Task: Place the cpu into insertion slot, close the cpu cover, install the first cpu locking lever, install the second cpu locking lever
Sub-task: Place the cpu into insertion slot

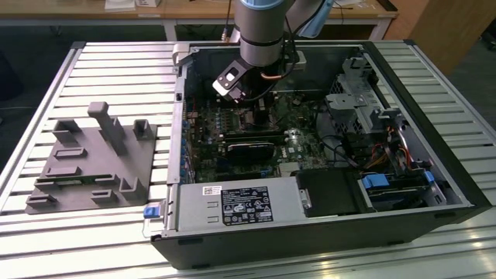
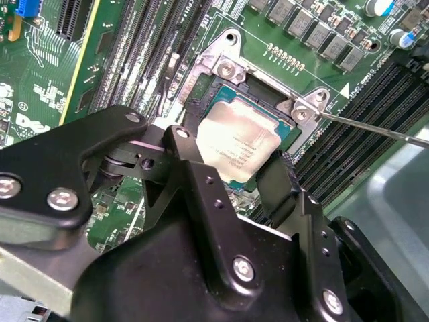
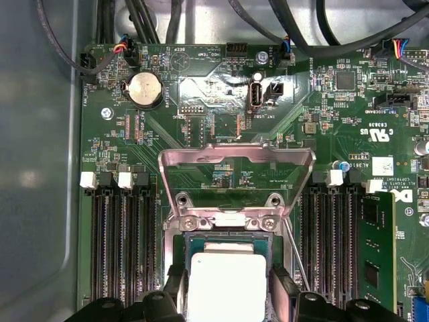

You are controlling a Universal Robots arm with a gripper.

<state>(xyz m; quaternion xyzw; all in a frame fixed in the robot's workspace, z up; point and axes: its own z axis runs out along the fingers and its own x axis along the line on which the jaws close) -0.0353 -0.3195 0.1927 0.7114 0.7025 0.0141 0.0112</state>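
I've got the end effector point(image 2: 236, 146) open around the cpu point(image 2: 240, 137) at two opposite edges, and the fingers point(image 3: 280, 295) sit either side of it in both wrist views. The chip is right over the insertion slot point(image 2: 265, 99) on the green motherboard point(image 3: 335, 121); can't tell if it's fully seated. The cpu cover point(image 3: 236, 158) stands flipped open just beyond the fingertips. A thin locking lever point(image 2: 375, 129) sticks out beside them.

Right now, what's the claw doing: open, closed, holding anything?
Claw: open around the cpu, not holding it, one finger on each side.
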